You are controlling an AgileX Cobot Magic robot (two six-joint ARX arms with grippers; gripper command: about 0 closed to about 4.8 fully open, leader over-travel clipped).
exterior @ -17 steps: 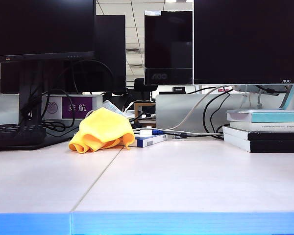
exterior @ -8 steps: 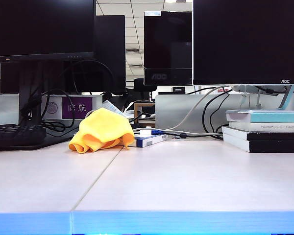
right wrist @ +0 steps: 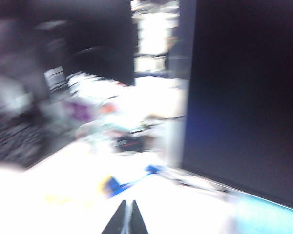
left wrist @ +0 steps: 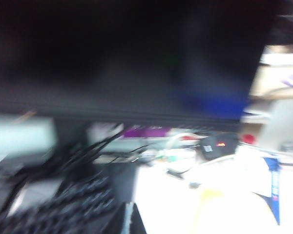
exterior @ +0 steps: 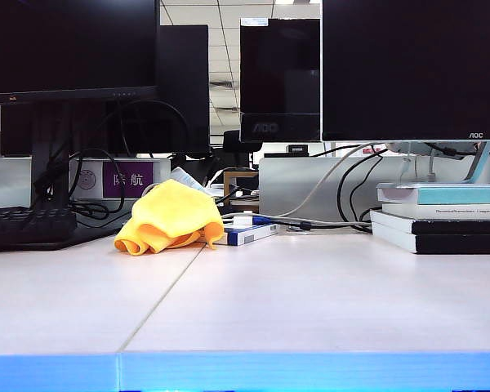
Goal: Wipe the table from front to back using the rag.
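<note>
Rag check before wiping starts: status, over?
Left gripper shut, right gripper shut, both empty. Rag bunched at table back, untouched. Small box beside it.

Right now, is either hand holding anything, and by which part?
Nothing is held. The right hand is shut and empty; the left hand too, barely in view. The rag lies untouched on the table.

Office bkgd: dark monitors [exterior: 408, 69] across the back, one w/ AOC logo. Ceiling tiles [exterior: 224, 57] visible btwn screens. Black keyboard [exterior: 28, 224] at left, tangled cables [exterior: 98, 175] behind, purple name sign [exterior: 129, 178]. Stacked books [exterior: 441, 216] at right. Bright, even light.
</note>
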